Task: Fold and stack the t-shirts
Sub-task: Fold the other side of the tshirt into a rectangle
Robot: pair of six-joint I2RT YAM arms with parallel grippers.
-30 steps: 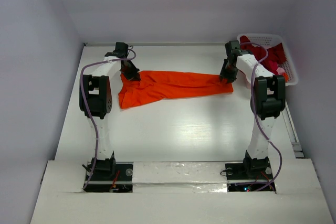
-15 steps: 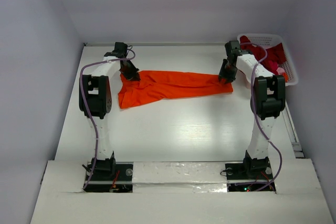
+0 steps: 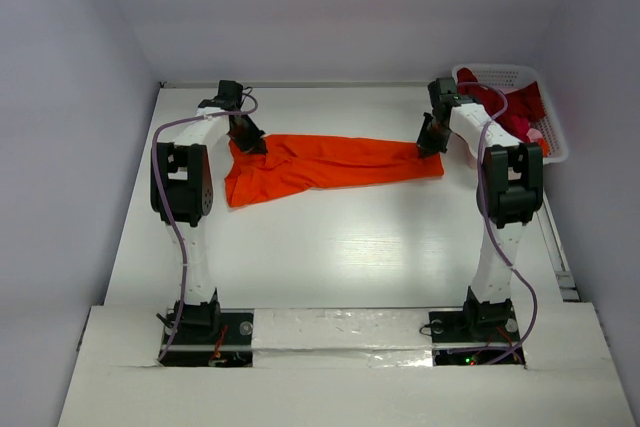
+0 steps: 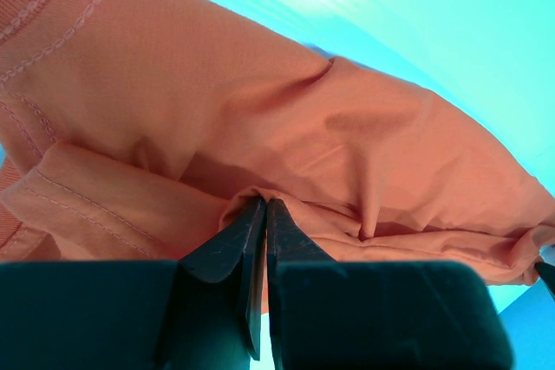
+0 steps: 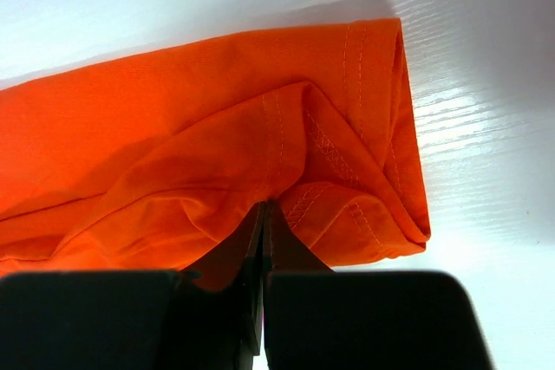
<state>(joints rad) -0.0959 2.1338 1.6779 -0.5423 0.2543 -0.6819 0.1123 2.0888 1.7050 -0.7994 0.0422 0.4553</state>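
The left gripper is pinched tight on a fold at one end of the orange-red t-shirt, and the right gripper is clamped on the hem at the other end. The shirt lies stretched across the bench. The crimson t-shirts fill the white basket nearby.

A t-shirt lies stretched left to right across the far half of the counter. The left end effector sits at its left end and the right end effector at its right end, each pinching a fold of the cloth. In the far right corner, just beside that right end, stands a basket with more t-shirts heaped in it.
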